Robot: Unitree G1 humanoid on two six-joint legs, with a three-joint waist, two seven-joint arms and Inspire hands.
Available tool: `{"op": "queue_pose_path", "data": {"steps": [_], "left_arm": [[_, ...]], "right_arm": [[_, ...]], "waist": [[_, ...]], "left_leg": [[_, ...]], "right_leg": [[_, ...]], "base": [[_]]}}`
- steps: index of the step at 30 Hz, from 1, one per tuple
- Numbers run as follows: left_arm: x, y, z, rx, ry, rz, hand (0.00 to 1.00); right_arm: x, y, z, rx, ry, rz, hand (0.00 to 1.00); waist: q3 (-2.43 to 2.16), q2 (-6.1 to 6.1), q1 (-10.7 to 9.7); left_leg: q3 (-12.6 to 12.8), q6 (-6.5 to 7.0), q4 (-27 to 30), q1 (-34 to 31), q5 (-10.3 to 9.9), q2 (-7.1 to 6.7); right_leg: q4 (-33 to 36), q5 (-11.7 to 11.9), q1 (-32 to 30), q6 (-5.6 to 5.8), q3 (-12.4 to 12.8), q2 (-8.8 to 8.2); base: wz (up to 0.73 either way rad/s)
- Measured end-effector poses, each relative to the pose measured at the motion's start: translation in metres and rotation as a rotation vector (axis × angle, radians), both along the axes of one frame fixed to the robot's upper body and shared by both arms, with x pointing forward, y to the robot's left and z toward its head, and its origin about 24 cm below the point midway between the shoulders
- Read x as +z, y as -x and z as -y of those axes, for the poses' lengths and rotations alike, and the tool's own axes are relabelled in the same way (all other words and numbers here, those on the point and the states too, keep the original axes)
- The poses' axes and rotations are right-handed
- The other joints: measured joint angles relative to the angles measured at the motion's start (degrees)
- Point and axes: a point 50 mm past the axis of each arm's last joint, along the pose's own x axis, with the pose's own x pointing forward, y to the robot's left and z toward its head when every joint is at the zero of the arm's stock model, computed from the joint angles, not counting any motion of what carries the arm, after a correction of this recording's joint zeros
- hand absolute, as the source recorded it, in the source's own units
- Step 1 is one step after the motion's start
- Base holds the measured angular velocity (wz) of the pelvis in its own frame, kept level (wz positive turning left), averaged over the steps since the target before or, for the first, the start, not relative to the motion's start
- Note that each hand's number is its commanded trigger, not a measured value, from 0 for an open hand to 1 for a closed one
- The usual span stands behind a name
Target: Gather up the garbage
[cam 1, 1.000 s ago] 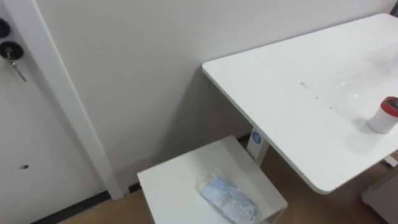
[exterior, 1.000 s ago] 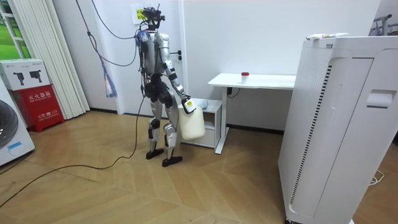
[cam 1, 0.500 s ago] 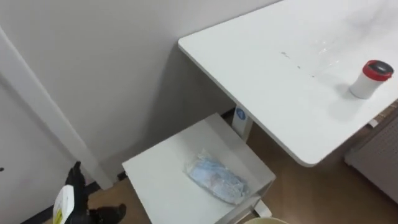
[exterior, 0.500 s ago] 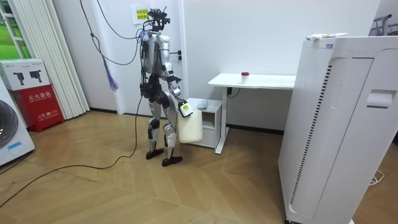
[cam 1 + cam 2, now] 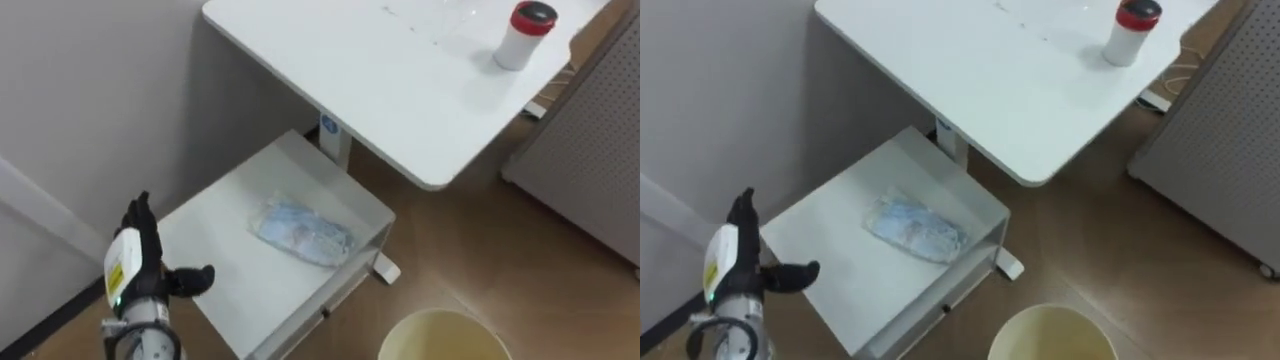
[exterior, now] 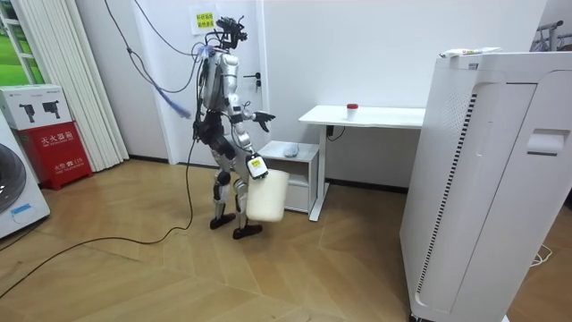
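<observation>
The crumpled pale-blue plastic wrapper (image 5: 300,232) lies on the low white side cabinet (image 5: 225,285). The left hand (image 5: 138,275) hovers near it, spread and empty. A clumsy swipe could push the wrapper off the far edge, missing the cream bin (image 5: 445,335) hanging from the right hand (image 6: 254,165), which is gripping it.

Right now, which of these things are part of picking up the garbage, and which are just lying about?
For the job:
blue litter, crumpled, on the low stand
bin, carried at the right hand
left hand, open, raised over the stand's near corner

Just about:
desk
red-lidded jar on the desk
big white appliance
</observation>
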Motion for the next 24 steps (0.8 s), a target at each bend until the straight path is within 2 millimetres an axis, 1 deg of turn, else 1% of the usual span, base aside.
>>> {"op": "queue_pose_path", "data": {"steps": [1,2,4,5,6,7,8,11,14,15,16,18,19,20,24], "left_arm": [[0.003,-0.002,0.001,-0.002,-0.004,0.014,0.0],[0.003,-0.003,0.001,-0.003,-0.012,0.018,0.0],[0.008,-0.01,0.002,-0.003,-0.026,0.026,0.0],[0.01,-0.012,0.003,-0.011,-0.035,0.03,0.0],[0.014,-0.017,0.006,-0.023,-0.044,0.041,0.0],[0.016,-0.019,0.007,-0.03,-0.051,0.054,0.0],[0.018,-0.02,0.008,-0.033,-0.057,0.06,0.0],[0.019,-0.025,0.01,-0.062,-0.087,0.051,0.0],[0.022,-0.03,0.014,-0.081,-0.121,0.05,0.0],[0.023,-0.031,0.015,-0.085,-0.126,0.05,0.0],[0.025,-0.033,0.016,-0.093,-0.134,0.051,0.0],[0.026,-0.034,0.016,-0.098,-0.135,0.058,0.0],[0.026,-0.034,0.014,-0.095,-0.139,0.06,0.0],[0.027,-0.034,0.011,-0.089,-0.146,0.059,0.0],[0.027,-0.034,0.004,-0.077,-0.172,0.045,0.0]], "right_arm": [[0.0,0.002,0.003,-0.01,0.02,-0.007,1.0],[0.001,0.002,0.005,-0.013,0.028,-0.011,1.0],[-0.001,0.006,0.004,0.021,0.051,-0.042,1.0],[-0.002,0.008,0.004,0.032,0.055,-0.053,1.0],[-0.004,0.011,0.003,0.057,0.064,-0.078,1.0],[-0.005,0.014,0.002,0.09,0.074,-0.105,1.0],[-0.007,0.016,0.0,0.129,0.084,-0.132,1.0],[-0.01,0.018,-0.005,0.219,0.101,-0.179,1.0],[-0.011,0.019,-0.01,0.287,0.105,-0.204,1.0],[-0.012,0.019,-0.011,0.298,0.104,-0.209,1.0],[-0.012,0.02,-0.012,0.304,0.102,-0.216,1.0],[-0.013,0.02,-0.013,0.321,0.102,-0.229,1.0],[-0.013,0.021,-0.014,0.335,0.096,-0.239,1.0],[-0.014,0.02,-0.015,0.348,0.089,-0.241,1.0],[-0.014,0.02,-0.016,0.346,0.085,-0.24,1.0]], "waist": [[0.06,0.07,-0.67],[0.12,0.17,-0.92],[0.62,0.28,-2.47],[0.73,0.23,-2.75],[1.01,0.31,-3.12],[1.06,0.37,-3.26],[1.07,0.38,-3.48],[1.11,0.44,-4.34],[1.17,0.5,-5.28],[1.17,0.5,-5.4],[1.29,0.55,-5.47],[1.31,0.53,-5.71],[1.32,0.55,-5.93],[1.37,0.65,-6.17],[1.46,0.72,-6.87]], "left_leg": [[0.42,-0.08,1.21,-0.96,-0.47,0.36],[0.63,-0.14,1.82,-1.4,-0.73,0.67],[0.71,-0.37,4.13,-3.22,-1.39,0.96],[0.84,-0.36,4.33,-3.58,-1.58,1.01],[1.14,-0.38,5.22,-4.65,-1.86,1.31],[1.48,-0.5,6.23,-5.82,-2.38,1.91],[1.65,-0.72,7.04,-6.9,-2.82,2.05],[2.28,-0.92,8.48,-8.84,-3.06,2.73],[2.48,-0.96,10.23,-10.74,-3.25,2.78],[2.5,-0.99,10.35,-11.14,-3.31,2.8],[2.51,-1.06,10.89,-11.6,-3.51,2.89],[2.81,-1.01,11.52,-12.28,-3.76,2.94],[2.98,-0.96,11.99,-12.94,-3.92,3.05],[3.13,-0.91,12.44,-13.74,-4.02,3.57],[3.23,-1.0,14.1,-15.74,-4.34,4.18]], "right_leg": [[0.98,-0.2,-1.07,-0.08,0.51,0.25],[1.24,-0.2,-1.5,-0.1,0.7,0.49],[2.67,-0.54,-3.25,-0.5,0.94,0.81],[2.88,-0.66,-3.85,-0.56,1.01,0.82],[3.58,-0.75,-4.95,-0.69,1.18,0.99],[4.2,-0.87,-6.27,-0.86,1.56,1.33],[5.04,-0.98,-7.51,-1.04,2.02,1.72],[6.69,-1.17,-9.8,-1.35,2.5,1.99],[8.37,-1.5,-11.96,-1.72,2.7,1.92],[8.73,-1.56,-12.37,-1.8,2.78,1.92],[9.19,-1.64,-12.9,-1.9,2.88,1.97],[10.1,-1.8,-13.9,-1.99,3.28,2.02],[10.68,-1.82,-14.72,-2.01,3.52,2.02],[10.85,-1.77,-15.54,-1.99,3.65,2.16],[11.69,-1.43,-17.38,-2.21,3.88,2.72]], "base": [[-0.17],[-0.23],[-0.14],[-0.08],[-0.16],[-0.27],[-0.24],[-0.1],[0.0],[-0.04],[-0.06],[-0.08],[-0.08],[-0.07],[-0.06]]}}
